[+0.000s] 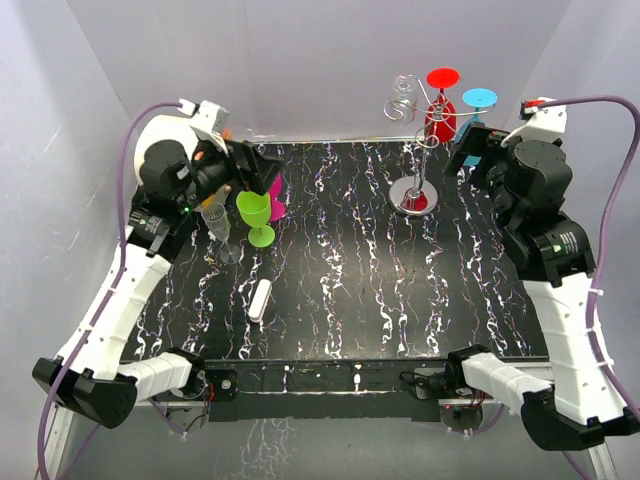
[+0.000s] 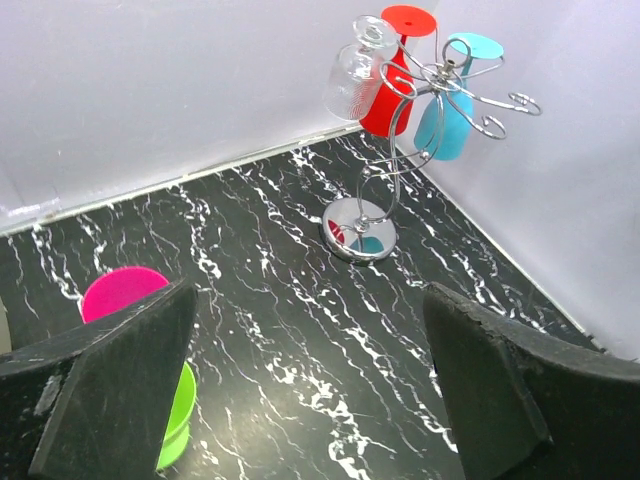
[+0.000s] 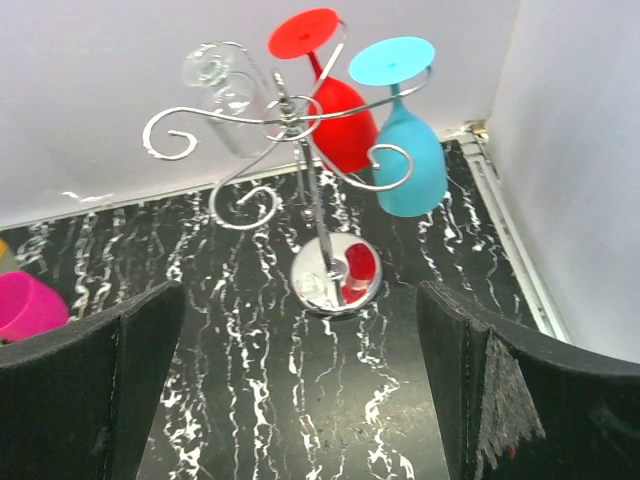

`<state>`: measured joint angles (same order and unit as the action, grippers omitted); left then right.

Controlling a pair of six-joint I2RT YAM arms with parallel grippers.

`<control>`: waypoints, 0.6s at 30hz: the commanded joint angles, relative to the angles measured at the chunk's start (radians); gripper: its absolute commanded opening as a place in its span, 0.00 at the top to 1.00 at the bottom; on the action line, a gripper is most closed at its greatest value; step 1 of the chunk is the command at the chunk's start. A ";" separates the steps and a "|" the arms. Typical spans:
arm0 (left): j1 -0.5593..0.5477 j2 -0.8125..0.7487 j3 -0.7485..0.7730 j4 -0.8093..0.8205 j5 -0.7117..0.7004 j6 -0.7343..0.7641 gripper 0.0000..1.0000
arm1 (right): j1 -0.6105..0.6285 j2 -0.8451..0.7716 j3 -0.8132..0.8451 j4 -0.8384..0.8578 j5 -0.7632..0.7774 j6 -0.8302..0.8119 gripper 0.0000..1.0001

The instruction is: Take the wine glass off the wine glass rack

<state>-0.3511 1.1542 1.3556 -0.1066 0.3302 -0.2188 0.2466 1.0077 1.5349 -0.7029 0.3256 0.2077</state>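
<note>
The wine glass rack [image 1: 417,150], silver wire with a round shiny base, stands at the back of the table, just right of centre. Three wine glasses hang upside down from its scroll arms: a clear one [image 2: 355,72], a red one [image 2: 388,98] and a blue one [image 2: 443,122]. In the right wrist view the clear glass [image 3: 226,95], red glass [image 3: 342,120] and blue glass [image 3: 410,150] hang above the base [image 3: 335,272]. My left gripper [image 2: 310,390] is open and empty, far left of the rack. The right gripper [image 3: 295,400] is open and empty, facing the rack from close by.
Beside the left gripper [image 1: 250,168] stand a green glass [image 1: 257,214], a pink glass [image 1: 276,205] and a clear glass [image 1: 215,220]. A small white cylinder [image 1: 261,298] lies on the black marbled table [image 1: 340,290]. White walls close in the back and both sides.
</note>
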 commanded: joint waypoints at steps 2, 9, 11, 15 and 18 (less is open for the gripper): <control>-0.066 -0.050 -0.114 0.122 0.014 0.093 0.02 | -0.003 0.099 0.057 0.078 0.181 -0.028 0.02; -0.107 -0.110 -0.220 0.165 0.013 0.099 0.01 | -0.062 0.239 0.145 0.161 0.184 0.017 0.02; -0.119 -0.123 -0.241 0.182 -0.002 0.098 0.01 | -0.119 0.283 0.179 0.174 0.087 0.072 0.02; -0.140 -0.124 -0.268 0.207 -0.010 0.090 0.01 | -0.232 0.369 0.245 0.183 -0.039 0.180 0.03; -0.155 -0.124 -0.284 0.225 -0.008 0.081 0.01 | -0.341 0.413 0.248 0.227 -0.157 0.249 0.08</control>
<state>-0.4866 1.0489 1.0912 0.0444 0.3286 -0.1417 0.0116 1.3926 1.7317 -0.5858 0.3271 0.3351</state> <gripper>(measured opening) 0.985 0.950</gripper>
